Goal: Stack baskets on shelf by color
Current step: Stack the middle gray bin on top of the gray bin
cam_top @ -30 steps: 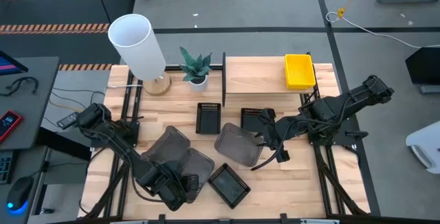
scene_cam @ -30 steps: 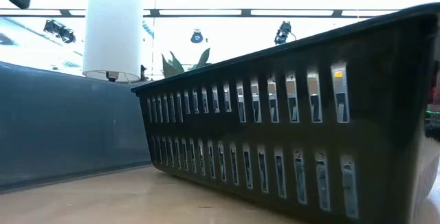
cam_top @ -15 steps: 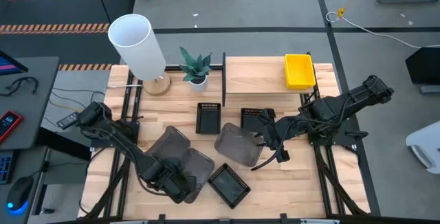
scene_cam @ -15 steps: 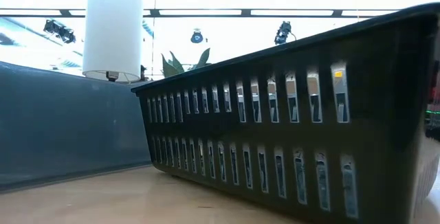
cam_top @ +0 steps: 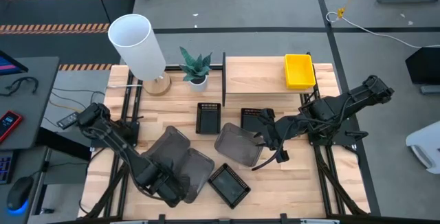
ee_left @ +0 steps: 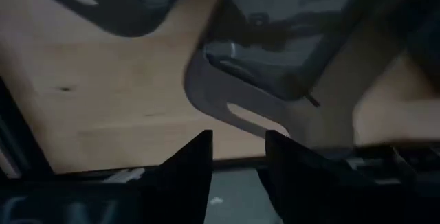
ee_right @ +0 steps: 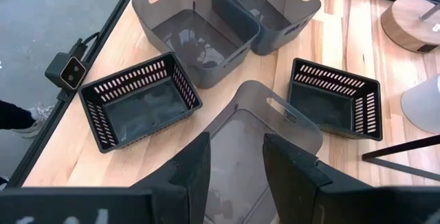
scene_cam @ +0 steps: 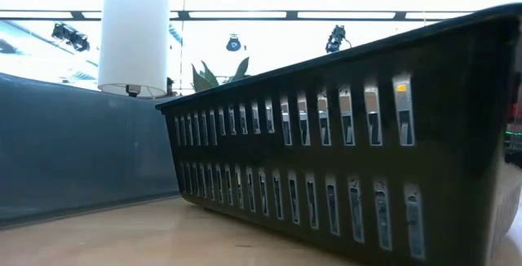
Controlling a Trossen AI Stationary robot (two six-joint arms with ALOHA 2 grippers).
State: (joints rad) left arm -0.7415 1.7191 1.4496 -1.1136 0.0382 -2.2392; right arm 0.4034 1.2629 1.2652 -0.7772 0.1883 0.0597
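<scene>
a wide wooden table (cam_top: 302, 183) filled the room's middle, seen from above. at its far side stood the shelf (cam_top: 254, 76), a small raised light-wood board on black uprights, and on the shelf's right end sat a yellow basket (cam_top: 300, 71). left of the shelf stood a tall white lamp (cam_top: 137, 44) on a round wooden base, with a small potted plant (cam_top: 196, 66) between lamp and shelf.

on the table below the shelf lay the other baskets. two smoky grey baskets (cam_top: 180, 159) sat touching each other at the near left. a third grey basket (cam_top: 238, 143) sat near the middle. three black mesh baskets were spread out: one (cam_top: 208, 117) just in front of the shelf's left end, one (cam_top: 253, 119) to its right, partly hidden by the right arm, and one (cam_top: 229, 185) tilted at the near edge.

the left gripper (cam_top: 173, 186) hung over the near rim of the two grey baskets, its fingers (ee_left: 189, 165) parted by a narrow gap and holding nothing. the right gripper (cam_top: 265, 136) hovered at the right edge of the middle grey basket, fingers (ee_right: 192, 169) also slightly parted and empty, pointing down over that basket's rim.
</scene>
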